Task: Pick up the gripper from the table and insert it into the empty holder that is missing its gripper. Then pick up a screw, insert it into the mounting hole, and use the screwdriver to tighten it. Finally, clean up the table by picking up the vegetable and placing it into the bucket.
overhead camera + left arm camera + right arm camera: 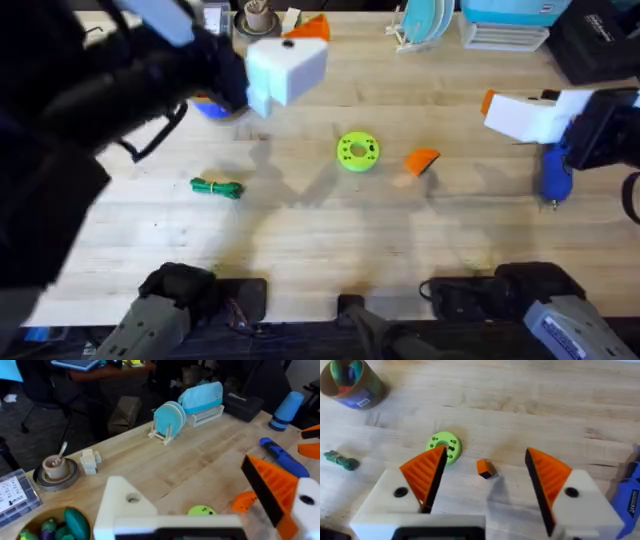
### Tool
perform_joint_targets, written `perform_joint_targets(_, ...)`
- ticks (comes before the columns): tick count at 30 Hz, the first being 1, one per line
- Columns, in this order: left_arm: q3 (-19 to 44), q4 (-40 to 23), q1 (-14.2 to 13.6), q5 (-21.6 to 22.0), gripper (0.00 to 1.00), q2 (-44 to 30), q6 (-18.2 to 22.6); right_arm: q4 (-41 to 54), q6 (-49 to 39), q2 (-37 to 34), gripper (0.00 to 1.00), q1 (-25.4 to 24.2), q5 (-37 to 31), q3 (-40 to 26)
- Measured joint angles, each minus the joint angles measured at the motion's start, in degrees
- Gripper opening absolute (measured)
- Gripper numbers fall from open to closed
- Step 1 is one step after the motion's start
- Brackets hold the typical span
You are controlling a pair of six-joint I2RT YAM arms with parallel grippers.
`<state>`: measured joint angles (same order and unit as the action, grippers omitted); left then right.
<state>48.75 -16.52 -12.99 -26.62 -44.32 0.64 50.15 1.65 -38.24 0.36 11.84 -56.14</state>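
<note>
- Wedge (423,160): the loose orange gripper pad lies bare on the table (330,230), just right of the green disc (357,151); nothing touches it, so the first pick is judged not yet done.
- Holder (131,505): the left gripper (205,505) is raised and shows one cream finger with an empty mounting hole and no pad, opposite a finger that carries one; its jaws stand apart, grasping nothing.
- Right gripper (485,472): both orange pads fitted, spread wide and empty, aimed at the wedge between them below, apparently lining up for the pick.
- Screwdriver (555,172): blue, lying at the right, near the right gripper.
- Vegetable (217,187): green, left of the disc, awaiting cleanup.
- Bucket (352,381): at the far left, toys inside.
</note>
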Motion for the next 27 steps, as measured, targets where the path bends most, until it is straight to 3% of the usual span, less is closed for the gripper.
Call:
perform_joint_targets(8, -18.3, 11.5, 0.0, 2.1, 0.995, 14.3, -1.8, 0.0, 0.0, 0.0, 0.994, 0.0, 0.0, 0.0)
perform_joint_targets(9, -23.9, 14.0, 0.0, 2.4, 0.995, 20.0, -2.8, 0.0, 0.0, 0.0, 0.994, 0.0, 0.0, 0.0)
perform_joint_targets(11, -27.6, 15.5, 0.0, 2.5, 0.995, 24.0, -3.5, 0.0, 0.0, 0.0, 0.995, 0.0, 0.0, 0.0)
perform_joint_targets(18, -37.0, 18.3, 0.0, 2.5, 0.995, 35.1, -4.4, 0.0, 0.0, 0.0, 0.994, 0.0, 0.0, 0.0)
perform_joint_targets(20, -41.6, 18.7, 0.0, 3.0, 0.994, 41.0, -6.3, 0.0, 0.0, 0.0, 0.994, 0.0, 0.0, 0.0)
perform_joint_targets(27, -47.4, 24.0, 0.0, 3.8, 0.995, 44.0, -8.8, 0.0, 0.0, 0.0, 0.994, 0.0, 0.0, 0.0)
